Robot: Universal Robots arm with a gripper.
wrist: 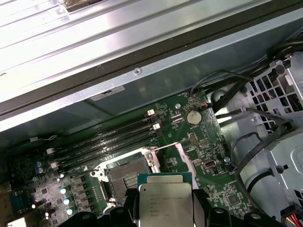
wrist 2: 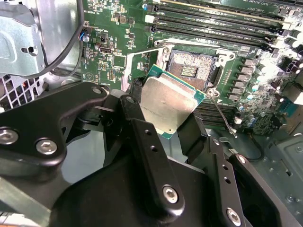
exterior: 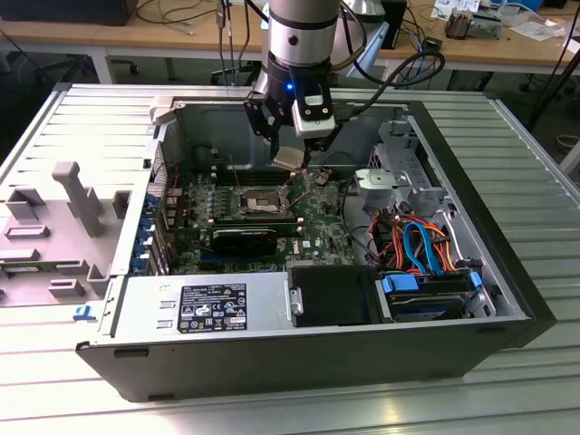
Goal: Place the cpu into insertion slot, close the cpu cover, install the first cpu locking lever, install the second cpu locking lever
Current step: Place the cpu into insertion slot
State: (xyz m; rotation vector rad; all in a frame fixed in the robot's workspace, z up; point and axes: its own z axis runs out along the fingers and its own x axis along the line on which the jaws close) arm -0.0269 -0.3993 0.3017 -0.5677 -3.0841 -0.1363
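Aloft, gripper (wrist 2: 165, 113) clenched on the cpu (wrist 2: 170, 99), small print on its top, near the insertion slot (wrist 2: 191, 70).

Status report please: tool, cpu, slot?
Tool shut on cpu. Cpu held above board, not yet in insertion slot. Slot uncovered.

Silver-grey cylindrical arm wrist (exterior: 294, 41) with black band (exterior: 304, 18), blue LED (exterior: 289, 88). Below: matte black linkage gripper (wrist 2: 165, 111), silver socket-head screws (wrist 2: 170, 193), white boxy module (exterior: 313, 113), black cables (exterior: 419, 56) trailing off.
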